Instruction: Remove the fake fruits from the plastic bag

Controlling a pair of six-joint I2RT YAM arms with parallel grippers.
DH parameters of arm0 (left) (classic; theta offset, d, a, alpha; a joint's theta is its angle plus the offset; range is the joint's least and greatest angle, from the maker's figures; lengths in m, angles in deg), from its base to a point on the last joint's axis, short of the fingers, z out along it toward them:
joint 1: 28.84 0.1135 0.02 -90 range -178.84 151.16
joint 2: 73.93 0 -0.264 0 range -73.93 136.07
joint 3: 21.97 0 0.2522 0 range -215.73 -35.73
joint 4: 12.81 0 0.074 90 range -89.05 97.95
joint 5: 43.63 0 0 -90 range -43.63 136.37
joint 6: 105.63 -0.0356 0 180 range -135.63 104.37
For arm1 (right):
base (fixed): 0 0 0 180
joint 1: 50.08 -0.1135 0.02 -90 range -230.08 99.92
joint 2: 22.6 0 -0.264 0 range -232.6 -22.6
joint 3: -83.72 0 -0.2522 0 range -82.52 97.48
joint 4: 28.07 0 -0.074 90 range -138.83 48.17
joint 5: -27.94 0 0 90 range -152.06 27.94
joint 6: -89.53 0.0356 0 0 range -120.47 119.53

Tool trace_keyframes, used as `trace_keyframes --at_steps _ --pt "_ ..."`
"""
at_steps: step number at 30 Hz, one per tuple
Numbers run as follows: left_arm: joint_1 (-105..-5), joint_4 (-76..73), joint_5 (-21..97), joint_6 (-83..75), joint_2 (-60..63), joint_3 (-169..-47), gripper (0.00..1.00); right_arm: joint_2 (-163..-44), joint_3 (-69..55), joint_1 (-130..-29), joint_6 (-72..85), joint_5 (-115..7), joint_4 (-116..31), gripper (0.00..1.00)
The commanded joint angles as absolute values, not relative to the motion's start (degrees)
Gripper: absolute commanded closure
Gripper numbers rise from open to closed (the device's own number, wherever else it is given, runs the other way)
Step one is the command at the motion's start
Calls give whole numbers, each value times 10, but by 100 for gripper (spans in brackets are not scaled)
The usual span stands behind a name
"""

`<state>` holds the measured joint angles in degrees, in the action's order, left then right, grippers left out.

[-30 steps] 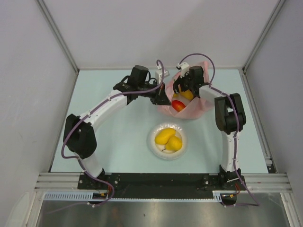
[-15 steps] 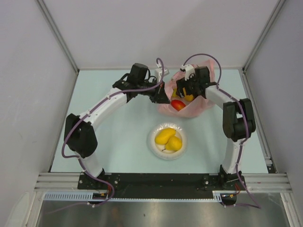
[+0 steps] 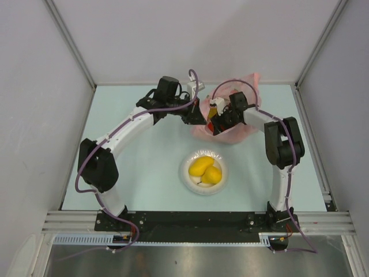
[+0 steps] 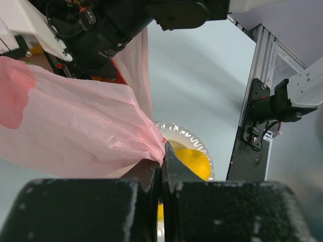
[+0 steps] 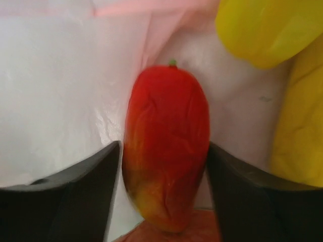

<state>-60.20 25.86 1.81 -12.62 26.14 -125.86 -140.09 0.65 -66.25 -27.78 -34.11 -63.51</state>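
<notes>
Bag (image 3: 242,131) at table (image 3: 144,161) rear w/ mango (image 5: 166,141) inside; plate (image 3: 184,173) w/ 2 fruits (image 3: 206,169) in front.

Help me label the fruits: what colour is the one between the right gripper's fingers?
The mango is red, fading to orange-yellow at one end; clearest in right wrist view.

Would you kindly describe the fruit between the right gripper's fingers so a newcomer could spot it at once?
Find the pink plastic bag at the table's far side. Inside it, between the right gripper's fingers, lies a mango: oval, red shading to orange, with a tiny green stem, beside plain yellow fruits.
</notes>
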Motion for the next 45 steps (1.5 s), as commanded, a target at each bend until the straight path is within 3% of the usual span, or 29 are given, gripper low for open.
trace_keyframes --at_steps 1,3,5,16,24,32,39,45 --pt "-600 242 14 -124 247 -1256 100 -1399 26 -659 -297 -317 -648 41" --pt "-600 241 15 -124 247 -1251 100 -1388 26 -658 -291 -303 -634 63" --pt "-600 241 19 -127 249 -1249 100 -1353 25 -657 -281 -295 -625 71" --pt "-593 205 36 -98 256 -1249 100 -1092 -29 -659 -327 -239 -755 72" --pt "-589 170 56 -36 273 -1265 100 -963 -133 -802 -320 -293 -841 71" --pt "-583 121 46 5 246 -1227 100 -1022 -141 -992 -154 -326 -792 69" --pt "-561 60 57 41 186 -1156 100 -1112 -141 -1022 8 -344 -729 67" --pt "-560 64 66 27 147 -1119 100 -1145 -149 -1050 26 -402 -704 67"
